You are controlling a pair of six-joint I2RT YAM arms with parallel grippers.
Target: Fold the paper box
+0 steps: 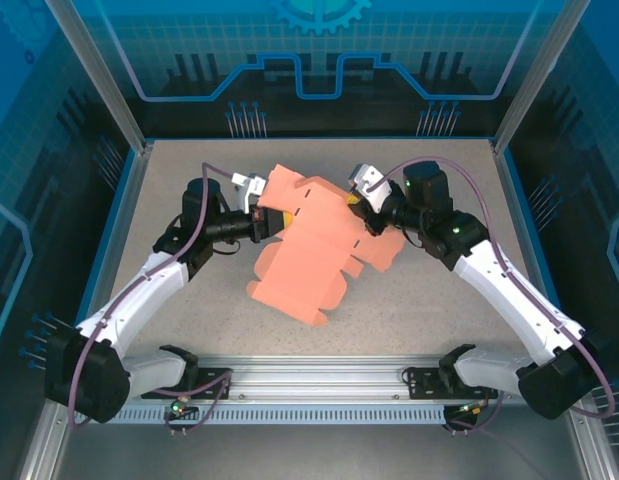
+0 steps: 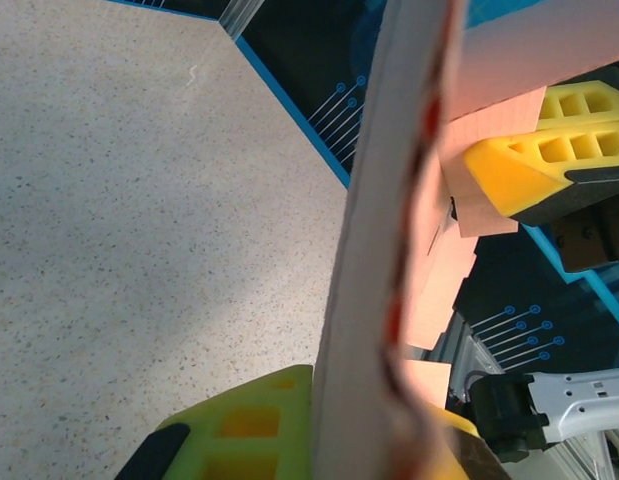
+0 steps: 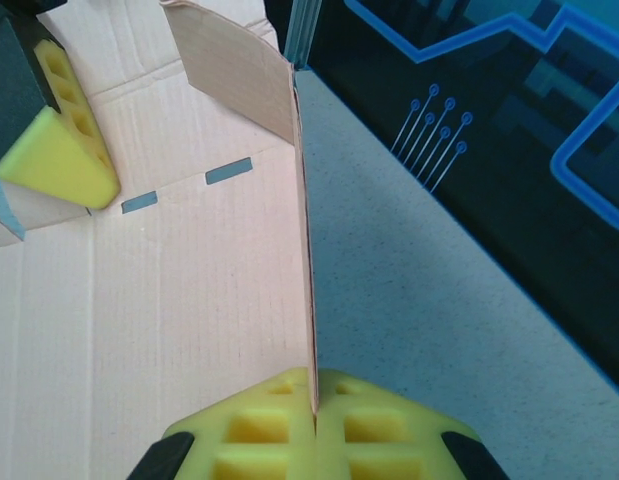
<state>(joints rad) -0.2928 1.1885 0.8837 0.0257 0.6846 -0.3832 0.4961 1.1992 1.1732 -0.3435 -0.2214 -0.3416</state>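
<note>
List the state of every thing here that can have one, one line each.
paper box: an open die-cut sheet, not formed into a box, gripped at two opposite edges.
left gripper: shut on the paper box, at its left edge.
right gripper: shut on the paper box, with the sheet's edge pinched between its yellow fingertips.

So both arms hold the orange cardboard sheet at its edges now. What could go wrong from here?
The left fingers and the right fingers each pinch only a thin edge of the paper box, so it may slip out. If they pull apart, the thin cardboard could tear or crease away from its fold lines. Its low corner could catch on the table.
</note>
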